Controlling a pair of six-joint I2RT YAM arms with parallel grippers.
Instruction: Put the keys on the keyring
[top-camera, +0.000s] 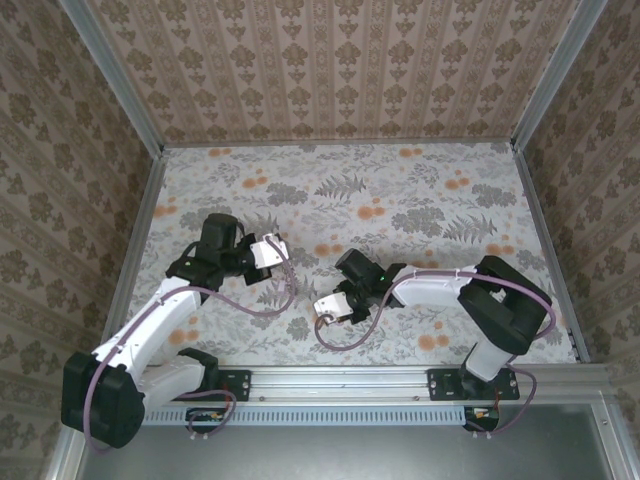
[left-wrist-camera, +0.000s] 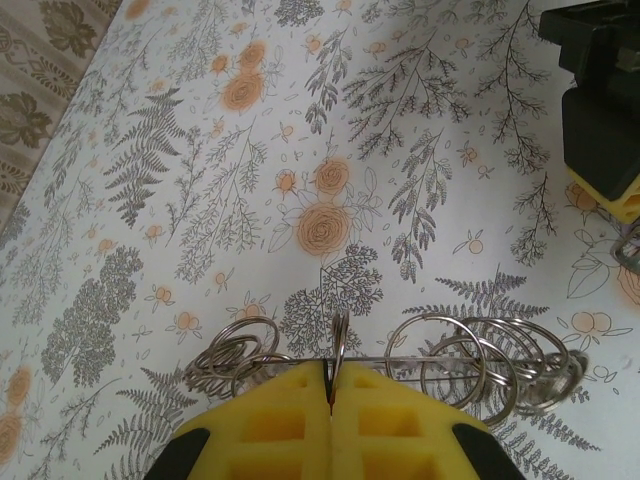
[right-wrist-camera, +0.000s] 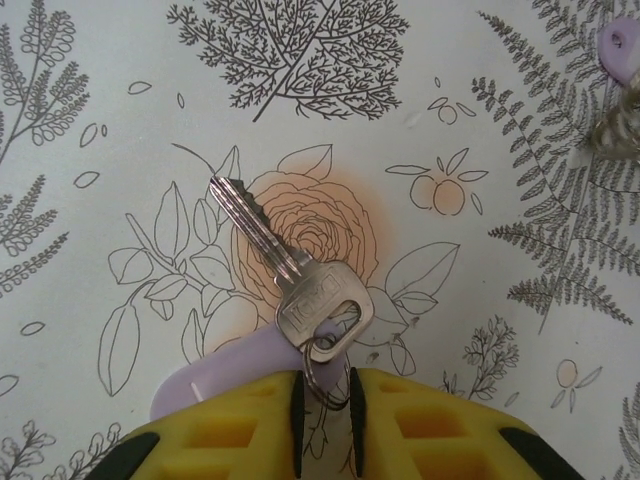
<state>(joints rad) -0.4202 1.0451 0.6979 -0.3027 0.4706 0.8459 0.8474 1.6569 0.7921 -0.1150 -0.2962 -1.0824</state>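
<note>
Your left end effector (left-wrist-camera: 331, 388) is clamped shut on one loop of the keyring (left-wrist-camera: 400, 358), steadying the bunch well above the surface (left-wrist-camera: 450, 120). Your right end effector (right-wrist-camera: 325, 388) is closing on the keys (right-wrist-camera: 300, 280) at their small ring, leaving the blade free to thread.

A silver key (right-wrist-camera: 290, 265) with a lilac tag (right-wrist-camera: 225, 365) under its bow lies angled on the flowered tabletop (right-wrist-camera: 90, 120), while the keyring (left-wrist-camera: 450, 365) is a row of silvery wire loops.
</note>
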